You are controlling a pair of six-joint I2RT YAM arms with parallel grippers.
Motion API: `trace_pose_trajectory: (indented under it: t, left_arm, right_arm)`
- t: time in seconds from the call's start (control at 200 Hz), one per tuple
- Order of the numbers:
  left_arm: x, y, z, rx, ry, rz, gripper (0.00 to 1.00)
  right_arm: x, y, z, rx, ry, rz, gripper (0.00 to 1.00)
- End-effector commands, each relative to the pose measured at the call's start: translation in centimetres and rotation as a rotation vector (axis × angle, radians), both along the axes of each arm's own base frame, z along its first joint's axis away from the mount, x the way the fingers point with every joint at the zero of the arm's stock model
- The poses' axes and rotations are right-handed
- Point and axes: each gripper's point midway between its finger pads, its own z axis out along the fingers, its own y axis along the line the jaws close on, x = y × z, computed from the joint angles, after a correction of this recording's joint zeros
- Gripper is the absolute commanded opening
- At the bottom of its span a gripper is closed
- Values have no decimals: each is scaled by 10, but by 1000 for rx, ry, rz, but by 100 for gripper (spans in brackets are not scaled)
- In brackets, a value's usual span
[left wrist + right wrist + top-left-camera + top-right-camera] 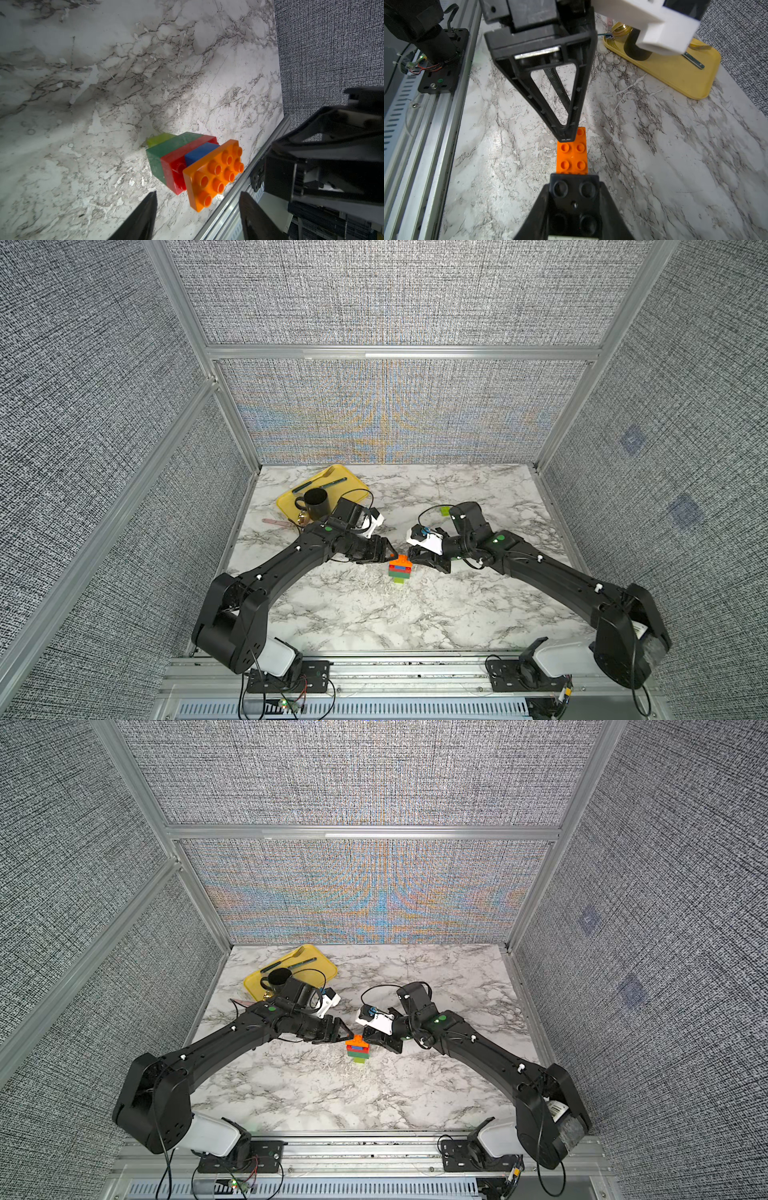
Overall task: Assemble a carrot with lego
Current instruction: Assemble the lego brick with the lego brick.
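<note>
At the middle of the tabletop (374, 614) I have the carrot (400, 569) standing upright. It runs lime at the foot, then dark green, red and blue, with the orange brick (214, 176) on top, studs up.

My left pincer (198, 192) is level with that top layer. Its fingers are spread with nothing between them but the near end of the orange brick, which neither finger touches in the left wrist view. My right pincer (574, 182) comes in from the opposite side, pinching a square black brick (574, 199) just beside the end of the orange one. A loose lime brick (445, 511) shows in a top view behind the right arm.

For markings, I see one green dot (328, 528) on each forearm, and a white label (640, 629) on the right arm's shoulder whose print is too small to read.

The tabletop is white marble-pattern with grey veins. At its far left corner a yellow tray (282, 506) holds a black mug (316, 506) and a fork (322, 475). Grey woven wall panels (395, 294) in an aluminium frame (403, 352) close three sides. A slotted rail (415, 676) along the near edge carries both arm bases.
</note>
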Motion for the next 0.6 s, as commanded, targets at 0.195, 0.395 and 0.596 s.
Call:
trace_pose_trajectory:
  t: [0.195, 0.395, 0.596]
  left_arm:
    - [5, -2, -2, 5, -16, -14, 57]
    - [6, 0, -7, 24, -11, -15, 55]
    - [6, 0, -11, 37, -3, -14, 52]
  right_arm:
    - [1, -1, -11, -29, 38, -18, 15]
    - [2, 1, -16, -46, 49, -22, 15]
    - [3, 1, -20, -59, 59, -26, 15]
